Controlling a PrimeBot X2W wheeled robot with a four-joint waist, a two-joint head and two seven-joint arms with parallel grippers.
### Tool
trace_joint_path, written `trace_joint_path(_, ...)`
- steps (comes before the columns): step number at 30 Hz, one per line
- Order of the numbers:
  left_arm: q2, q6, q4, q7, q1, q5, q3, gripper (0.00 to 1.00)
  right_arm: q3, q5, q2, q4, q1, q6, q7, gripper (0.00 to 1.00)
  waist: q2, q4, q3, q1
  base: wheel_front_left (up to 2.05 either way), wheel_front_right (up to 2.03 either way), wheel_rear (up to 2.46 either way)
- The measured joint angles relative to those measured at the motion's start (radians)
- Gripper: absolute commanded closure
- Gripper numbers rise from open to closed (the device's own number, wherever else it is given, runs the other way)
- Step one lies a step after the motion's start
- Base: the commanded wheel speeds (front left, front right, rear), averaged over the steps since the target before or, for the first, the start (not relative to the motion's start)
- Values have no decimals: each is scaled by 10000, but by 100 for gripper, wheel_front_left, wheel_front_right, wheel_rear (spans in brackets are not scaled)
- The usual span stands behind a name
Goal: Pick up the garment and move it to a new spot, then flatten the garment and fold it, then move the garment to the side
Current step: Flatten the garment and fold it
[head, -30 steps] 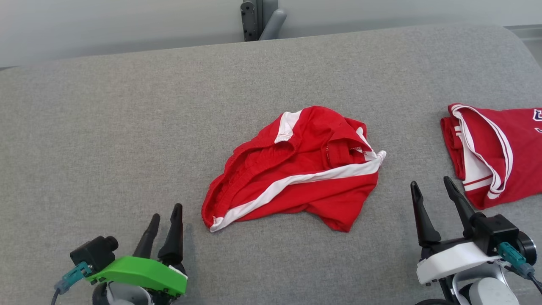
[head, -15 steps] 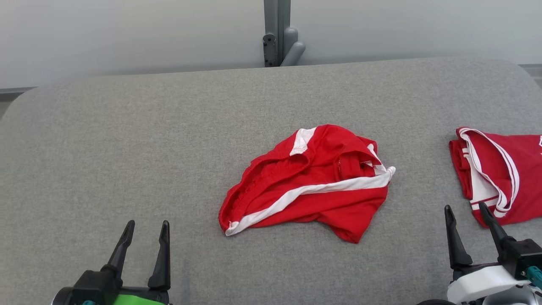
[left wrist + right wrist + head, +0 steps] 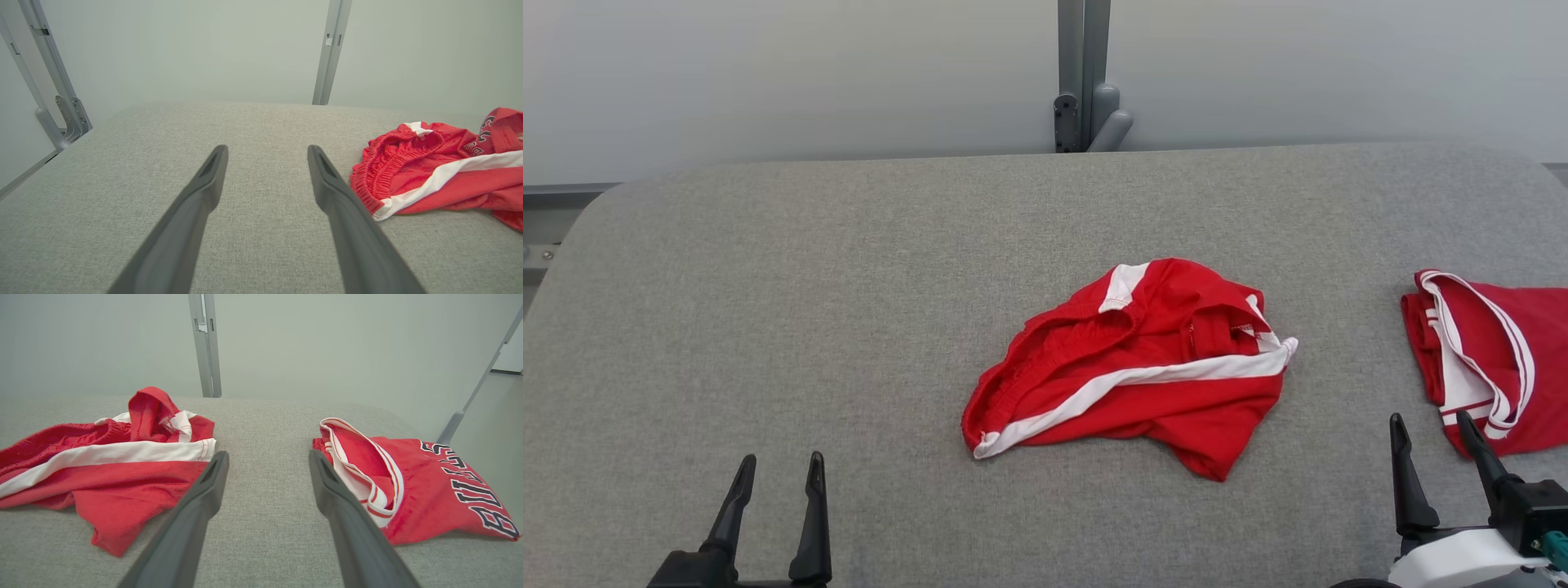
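1. The shorts (image 3: 1131,359) lie in a crumpled heap on the grey pad (image 3: 809,286). They are not spread flat or folded, and neither gripper touches them.
2. They are red. A white stripe (image 3: 1143,377) runs across them from the corner nearest the robot's left to the edge on its right. The gathered waistband (image 3: 1045,359) gapes open on the side toward the robot's left.
3. The left gripper (image 3: 781,459) is to the left of the shorts and nearer the robot, well apart from them. Its jaws are spread wide with nothing between them, and bare pad shows in the gap. In the left wrist view the waistband end of the shorts sits just past the right-hand finger.
4. The right gripper (image 3: 1431,418) is to the right of the shorts and nearer the robot. It is also spread wide and empty. In the right wrist view its fingers point at the strip of bare pad just right of the shorts.
5. A jersey (image 3: 1543,359) lies to the right of the shorts, apart from them with bare pad between. It is red with white trim and looks folded over. The right wrist view shows dark lettering reading "BULLS" on it.
6. Beyond the shorts, past the pad's far edge, a grey post (image 3: 1083,65) stands against a pale wall (image 3: 768,73).
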Motion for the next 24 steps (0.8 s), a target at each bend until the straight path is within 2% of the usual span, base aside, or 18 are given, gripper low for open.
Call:
trace_joint_path(11,-176,-52,-44,0,-112,127,-86,0,190,23,40,-33,-204,0,0,0,0,-75,112,0,0,0,0)
trace_joint_path(15,33,-58,-222,0,-337,244,-963,0,497,583,-4,194,-405,0,0,0,0,-119,259,0,0,0,0)
trace_joint_path(17,330,-58,-90,0,-683,163,-1921,0,1095,1120,-391,539,-807,0,0,0,0,-140,403,0,0,0,0)
trace_joint_path(19,673,-84,192,-2,-1166,44,-2890,0,1902,1824,-1064,1078,-1387,2,59,0,0,-159,588,0,0,0,0)
trace_joint_path(22,1252,-84,859,541,-2091,-205,-4230,0,3047,2930,-2272,1432,-2531,-2,1072,0,0,-173,932,0,0,0,0)
trace_joint_path(24,1344,-86,1074,1141,-2774,-495,-4773,0,3927,3737,-2989,1423,-3266,0,1839,0,1,-177,1178,0,0,0,0)
